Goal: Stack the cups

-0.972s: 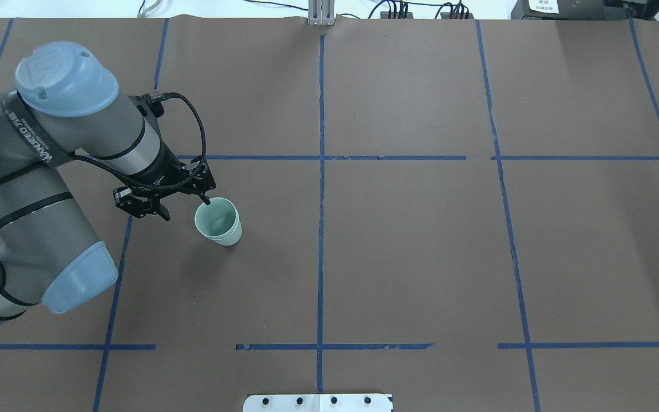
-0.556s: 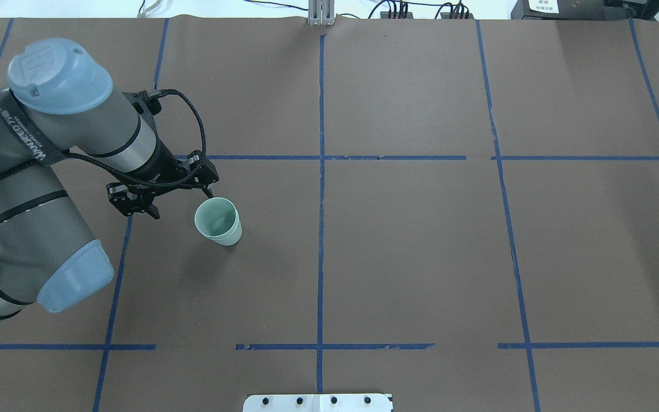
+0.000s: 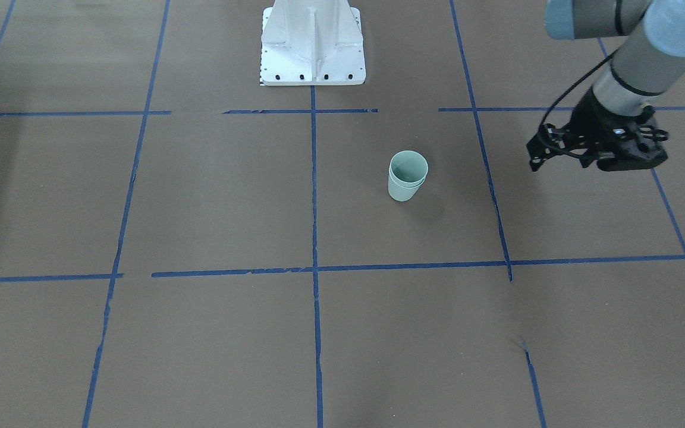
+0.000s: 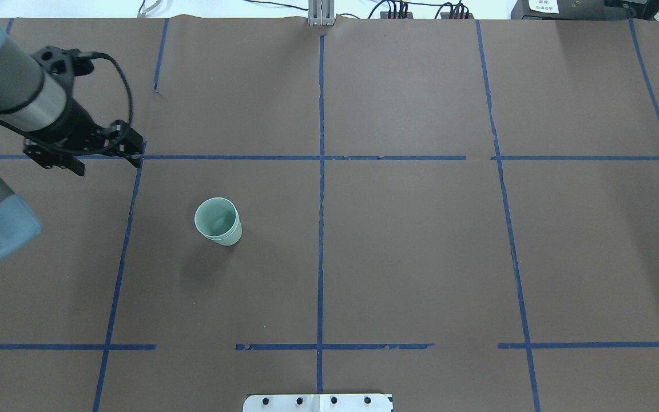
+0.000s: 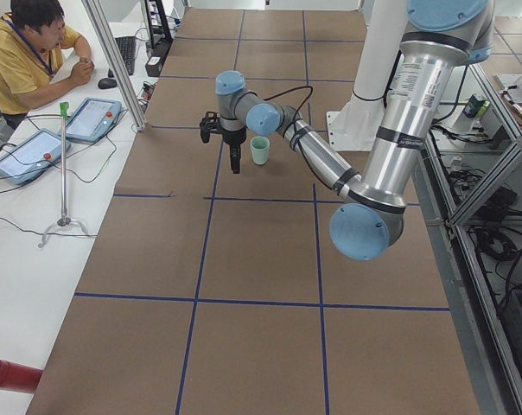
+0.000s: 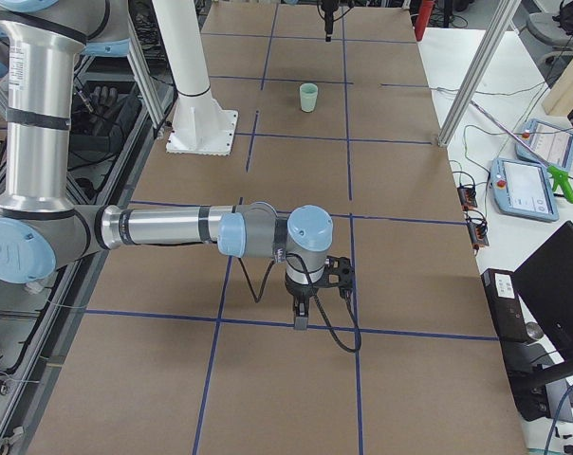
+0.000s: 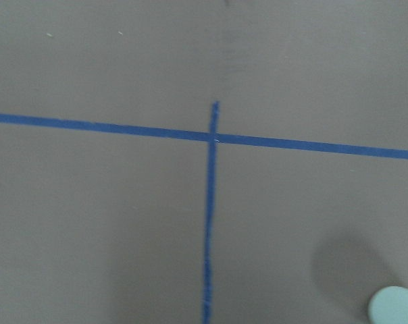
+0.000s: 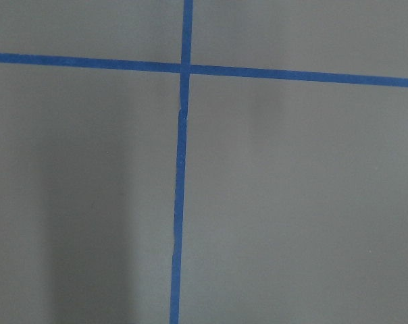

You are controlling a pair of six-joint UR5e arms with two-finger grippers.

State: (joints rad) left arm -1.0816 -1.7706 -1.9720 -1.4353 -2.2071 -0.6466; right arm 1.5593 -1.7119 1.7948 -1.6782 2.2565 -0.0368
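Observation:
The two pale mint-green cups (image 4: 218, 221) stand nested, one inside the other, upright on the brown table left of centre. They also show in the front view (image 3: 407, 175), the left side view (image 5: 259, 150), the right side view (image 6: 308, 97) and at the lower right corner of the left wrist view (image 7: 396, 307). My left gripper (image 4: 107, 165) is open and empty, apart from the cups, to their far left over a blue tape crossing; it also shows in the front view (image 3: 562, 161). My right gripper (image 6: 302, 320) shows only in the right side view, far from the cups; it is open.
Blue tape lines (image 4: 321, 171) divide the brown table into squares. The white robot base plate (image 4: 318, 402) sits at the near edge. An operator (image 5: 28, 52) sits with tablets beside the table, and a thin stand (image 5: 64, 173) is next to it.
My left gripper has drawn back from the cups' rim, moving left and toward the far side, still open. The nested cups have not moved.

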